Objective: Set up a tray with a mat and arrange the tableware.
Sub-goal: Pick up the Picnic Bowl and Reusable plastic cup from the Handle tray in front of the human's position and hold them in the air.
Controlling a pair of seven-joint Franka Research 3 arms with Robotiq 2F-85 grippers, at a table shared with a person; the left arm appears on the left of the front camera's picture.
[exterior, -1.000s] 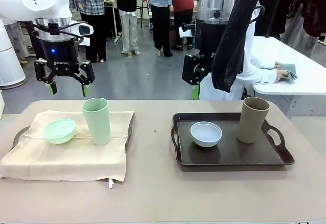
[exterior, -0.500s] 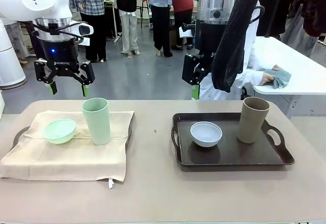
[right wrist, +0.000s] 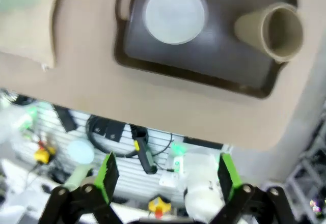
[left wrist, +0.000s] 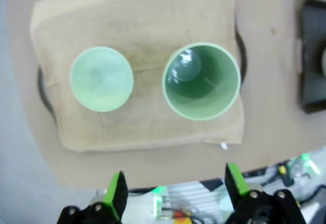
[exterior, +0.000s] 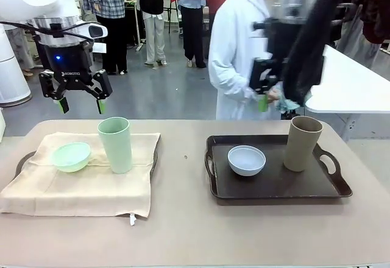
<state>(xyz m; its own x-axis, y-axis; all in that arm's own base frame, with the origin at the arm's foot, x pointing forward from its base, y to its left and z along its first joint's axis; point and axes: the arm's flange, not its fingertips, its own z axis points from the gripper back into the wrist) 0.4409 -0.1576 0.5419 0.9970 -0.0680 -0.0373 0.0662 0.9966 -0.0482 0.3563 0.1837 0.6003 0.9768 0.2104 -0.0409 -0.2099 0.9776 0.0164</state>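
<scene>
1. Left gripper [exterior: 81, 105]: black, 2-fingered, green pads. Jaws spread wide and empty, hanging above the far edge of item 3.
2. Right gripper [right wrist: 168, 177]: same build, fingers parted, nothing between them. It hangs high over item 4, near a person in a white coat [exterior: 234, 49].
3. Beige cloth mat [exterior: 79, 186], draped over a dark tray [left wrist: 44, 94] at the table's [exterior: 183, 231] left. It carries 1 pale mint green small bowl [exterior: 71, 156] and 1 pale green tall tumbler [exterior: 114, 144], upright, just beside each other.
4. Dark brown handled tray [exterior: 277, 197], at the right, no mat. It holds 1 white small bowl [exterior: 247, 159] and 1 tan-brown tall tumbler [exterior: 303, 143], apart.
5. Step, as judged: the left set looks finished, and the right tray wants a mat beneath its 2 pieces. To clear it, descend vertically, pinch the tumbler's wall at the rim and lift straight; tall tumblers tip.
6. Lettering: small white "ROBOTIQ" on the left gripper's body. The tableware is unmarked.
</scene>
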